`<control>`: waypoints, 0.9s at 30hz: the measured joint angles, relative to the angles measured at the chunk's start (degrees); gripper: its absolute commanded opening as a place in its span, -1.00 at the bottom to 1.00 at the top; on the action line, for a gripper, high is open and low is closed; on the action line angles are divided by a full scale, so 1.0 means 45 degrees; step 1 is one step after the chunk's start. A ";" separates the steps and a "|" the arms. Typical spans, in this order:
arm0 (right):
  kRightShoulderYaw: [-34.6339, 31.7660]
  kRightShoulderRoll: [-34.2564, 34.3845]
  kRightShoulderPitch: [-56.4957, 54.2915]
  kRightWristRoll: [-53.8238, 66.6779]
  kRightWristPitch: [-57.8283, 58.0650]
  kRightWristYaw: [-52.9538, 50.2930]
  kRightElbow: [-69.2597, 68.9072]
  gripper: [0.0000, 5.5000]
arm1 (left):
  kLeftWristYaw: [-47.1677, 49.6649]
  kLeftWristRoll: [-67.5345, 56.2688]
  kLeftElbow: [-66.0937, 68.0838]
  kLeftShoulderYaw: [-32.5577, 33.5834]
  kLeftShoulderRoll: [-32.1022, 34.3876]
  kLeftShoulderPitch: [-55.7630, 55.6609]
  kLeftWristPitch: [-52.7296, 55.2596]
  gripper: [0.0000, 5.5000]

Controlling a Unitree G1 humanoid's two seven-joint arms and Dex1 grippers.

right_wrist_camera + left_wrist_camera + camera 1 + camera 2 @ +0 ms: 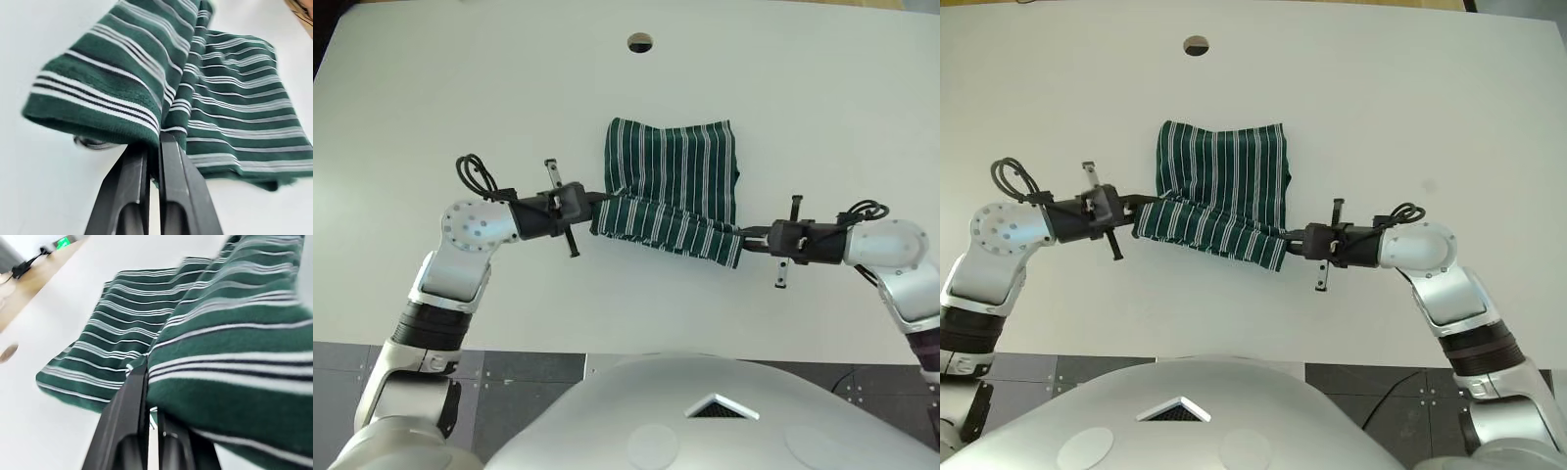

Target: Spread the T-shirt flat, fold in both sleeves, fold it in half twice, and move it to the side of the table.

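A: Entry one, the largest thing?

B: White table [450,108]. It runs across the whole scene, and its near corners are cut off by the frame.

A: Where is the shirt?

B: The shirt [677,162] is green with white stripes, folded to a compact block, and sits mid-table a little right of centre. The far part lies flat on the table. The near edge is held up off the surface as a sagging band strung between the two grippers. The band slants, so its right end is nearer than its left.

A: Left gripper?

B: The left gripper [599,200] is at the band's left end. In the wrist view the two black fingers [128,406] sit close together with cloth pinched between them, so it is clamped on the shirt.

A: Right gripper?

B: The right gripper [745,238] is at the band's near-right corner. Its fingers [172,176] are pressed nearly together and the hem drapes over their tips, so it is also clamped on the shirt.

A: Anything hard to read?

B: Cloth covers the fingertips on both sides, so the exact pinch points are hidden. I cannot tell the sleeves or collar apart in the folds. The layer count is unclear too.

A: Smallest item?

B: A round hole [639,42] in the table, far of the shirt and well apart from it.
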 measured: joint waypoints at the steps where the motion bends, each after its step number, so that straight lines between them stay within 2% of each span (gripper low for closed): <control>1: -0.0177 0.0146 -0.0095 0.0287 0.0423 -0.0003 0.0080 -0.96 | 0.0026 -0.0153 0.0031 0.0041 -0.0137 -0.0153 0.0614 -0.95; 6: -0.0964 0.0995 -0.1241 0.1667 0.2706 -0.0098 0.0718 -0.96 | 0.0392 -0.0387 0.0426 0.0269 -0.0662 -0.1073 0.2906 -0.95; 11: -0.1073 0.1871 -0.2172 0.1993 0.4568 -0.0330 0.1398 -0.96 | 0.1001 -0.0835 0.0885 0.0516 -0.1459 -0.2291 0.5018 -0.95; 18: -0.1257 0.2958 -0.4180 0.2461 0.7475 -0.0783 0.3118 -0.96 | 0.1751 -0.0818 0.1811 0.0592 -0.2537 -0.3493 0.6180 -0.95; 20: -0.1530 0.3338 -0.4661 0.2558 0.7914 -0.0930 0.3923 -0.96 | 0.1966 -0.0706 0.2436 0.0548 -0.2912 -0.4043 0.6329 -0.85; 23: -0.2060 0.3928 -0.5453 0.2813 0.8708 -0.1196 0.5427 -0.71 | 0.2436 -0.0576 0.3954 0.0576 -0.3604 -0.4912 0.6488 -0.65; 24: -0.2227 0.4082 -0.5736 0.2901 0.8909 -0.1294 0.5922 -0.67 | 0.2592 -0.0565 0.4508 0.0665 -0.3804 -0.5187 0.6561 -0.64; 27: -0.3156 0.4762 -0.6772 0.3183 0.9378 -0.1826 0.7791 -0.67 | 0.3272 -0.0685 0.6698 0.1347 -0.4514 -0.6256 0.6696 -0.64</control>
